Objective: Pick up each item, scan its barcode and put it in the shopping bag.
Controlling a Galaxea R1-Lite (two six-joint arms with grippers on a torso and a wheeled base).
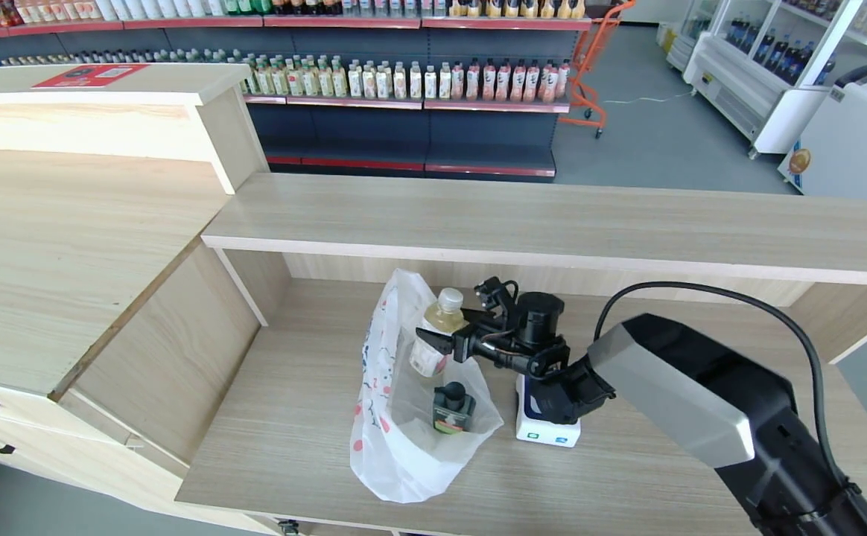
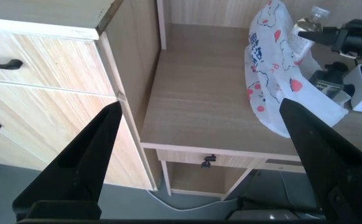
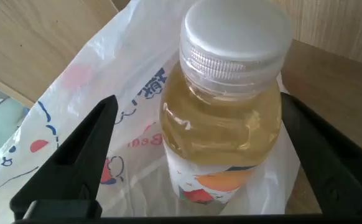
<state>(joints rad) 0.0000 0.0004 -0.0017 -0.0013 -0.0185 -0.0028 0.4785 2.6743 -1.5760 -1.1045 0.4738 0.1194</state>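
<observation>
A clear bottle (image 1: 439, 321) of yellow drink with a white cap stands upright in the mouth of the white shopping bag (image 1: 389, 439). My right gripper (image 1: 437, 339) is open around it, and the right wrist view shows the bottle (image 3: 221, 124) between the two fingers with a gap on one side. A dark green bottle (image 1: 453, 409) with a black cap lies lower in the bag. My left gripper (image 2: 199, 155) hangs open and empty off the counter's front left, beside the drawers. From there the bag (image 2: 271, 68) and the right gripper (image 2: 330, 36) lie farther off.
A white and blue scanner stand (image 1: 549, 428) sits on the counter (image 1: 270, 439) just right of the bag, under my right wrist. A raised wooden ledge (image 1: 553, 223) runs along the back. A cabinet wall (image 1: 173, 357) closes the left side. Store shelves stand behind.
</observation>
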